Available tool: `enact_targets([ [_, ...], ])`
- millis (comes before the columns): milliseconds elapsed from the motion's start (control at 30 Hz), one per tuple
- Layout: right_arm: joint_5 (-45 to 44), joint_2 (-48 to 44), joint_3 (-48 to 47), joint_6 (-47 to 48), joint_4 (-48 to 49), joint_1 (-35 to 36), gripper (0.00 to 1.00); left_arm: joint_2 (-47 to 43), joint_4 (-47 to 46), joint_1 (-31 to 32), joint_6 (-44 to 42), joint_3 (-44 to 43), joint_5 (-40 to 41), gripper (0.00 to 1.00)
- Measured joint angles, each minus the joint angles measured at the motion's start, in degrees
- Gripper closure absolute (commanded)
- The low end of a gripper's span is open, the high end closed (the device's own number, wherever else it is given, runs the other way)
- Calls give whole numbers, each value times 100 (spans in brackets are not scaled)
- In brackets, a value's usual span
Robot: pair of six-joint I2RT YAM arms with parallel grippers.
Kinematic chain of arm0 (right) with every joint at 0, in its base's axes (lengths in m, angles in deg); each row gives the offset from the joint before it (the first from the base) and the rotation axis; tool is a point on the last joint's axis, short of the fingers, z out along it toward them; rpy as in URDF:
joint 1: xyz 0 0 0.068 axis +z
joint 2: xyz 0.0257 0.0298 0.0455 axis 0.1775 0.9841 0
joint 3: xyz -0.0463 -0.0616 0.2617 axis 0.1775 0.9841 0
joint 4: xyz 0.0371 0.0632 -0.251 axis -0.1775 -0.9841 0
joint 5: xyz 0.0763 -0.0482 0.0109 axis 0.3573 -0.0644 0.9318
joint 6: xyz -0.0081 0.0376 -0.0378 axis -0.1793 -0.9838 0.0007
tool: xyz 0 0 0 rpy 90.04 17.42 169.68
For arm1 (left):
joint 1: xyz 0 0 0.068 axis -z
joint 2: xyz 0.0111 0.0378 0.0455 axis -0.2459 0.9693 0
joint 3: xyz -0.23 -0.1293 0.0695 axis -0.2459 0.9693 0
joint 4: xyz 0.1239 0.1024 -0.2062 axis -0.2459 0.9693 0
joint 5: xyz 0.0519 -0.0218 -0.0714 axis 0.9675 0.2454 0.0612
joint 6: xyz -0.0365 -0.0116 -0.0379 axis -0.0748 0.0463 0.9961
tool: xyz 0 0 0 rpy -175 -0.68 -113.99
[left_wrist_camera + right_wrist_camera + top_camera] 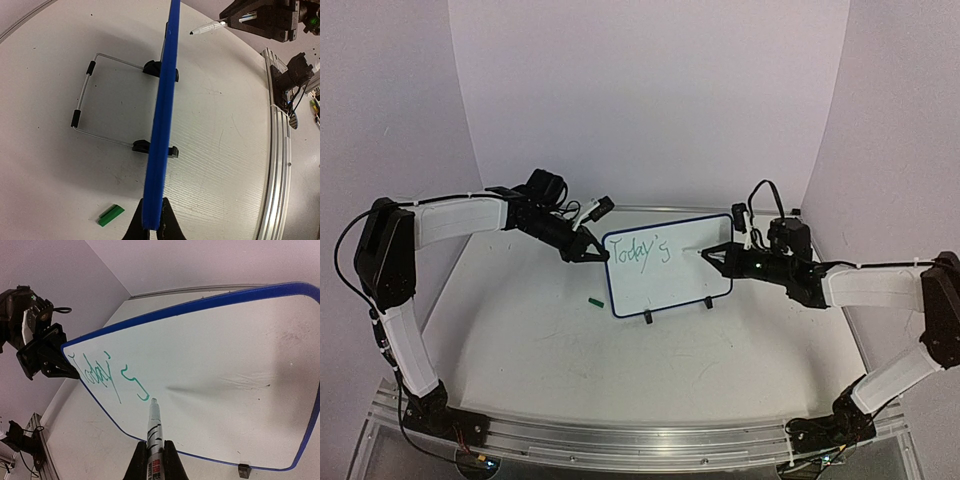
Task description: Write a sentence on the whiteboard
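Whiteboard (680,278) stands upright dead ahead of the right gripper (712,254), closed on a marker (154,427) whose tip sits just off the surface beside the s of "Today's" (638,252); left gripper (595,255) pinches the board's left edge.

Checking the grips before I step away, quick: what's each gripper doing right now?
The left gripper is shut on the whiteboard, at its side edge.
The right gripper is shut on the marker.
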Motion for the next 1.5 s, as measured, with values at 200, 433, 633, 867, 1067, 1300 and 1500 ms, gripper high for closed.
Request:
enact_targets([
  [200,-148,116,-97,-56,170,-32,100,0,0,2,-2,0,0,100],
  [433,-263,211,-162,-75,276,-80,100,0,0,2,1,0,-1,100],
  [633,-193,337,-279,-66,280,-85,100,-2,4,2,22,0,0,100],
  [867,10,449,-363,-45,286,-85,100,-4,4,2,24,0,0,100],
  [1067,118,520,-353,-30,276,-85,100,-12,7,15,22,0,7,100],
  [1300,25,509,-239,-29,218,-83,100,-14,7,20,22,0,7,100],
  [1500,-134,396,-237,-33,139,-80,100,-22,8,28,21,0,18,100],
])
